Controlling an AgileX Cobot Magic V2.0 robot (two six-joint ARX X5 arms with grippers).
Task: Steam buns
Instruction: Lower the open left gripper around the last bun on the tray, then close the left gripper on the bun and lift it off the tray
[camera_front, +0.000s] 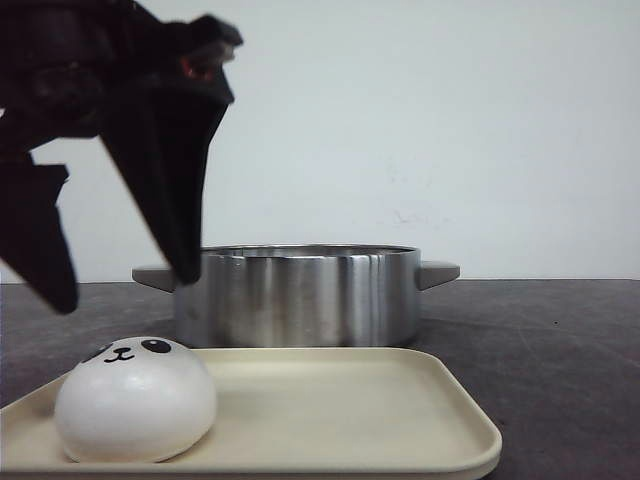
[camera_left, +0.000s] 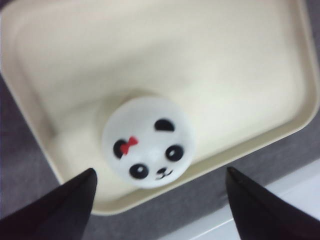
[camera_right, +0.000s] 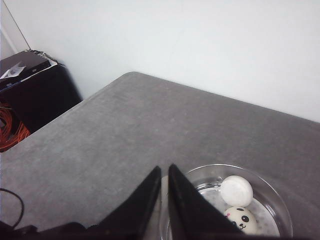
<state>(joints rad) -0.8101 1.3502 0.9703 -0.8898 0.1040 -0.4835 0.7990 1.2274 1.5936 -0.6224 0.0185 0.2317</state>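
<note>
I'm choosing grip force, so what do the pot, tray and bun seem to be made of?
Pot: brushed metal, probably stainless steel, judging by its streaky mirror-like reflections. Tray: matte cream plastic by the look, with soft rounded rims. Bun: smooth white, faintly glossy, with a printed face; possibly a soft foam toy, but I can't confirm.

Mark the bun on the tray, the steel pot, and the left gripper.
bun (camera_front: 135, 400), front view, middle of its dome
pot (camera_front: 297, 298), front view, steel side wall
left gripper (camera_left: 160, 200), left wrist view, midway between its open fingertips

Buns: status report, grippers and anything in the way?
Left gripper open above last tray bun. Right gripper shut, empty. Two buns in pot. Nothing blocking.
</note>
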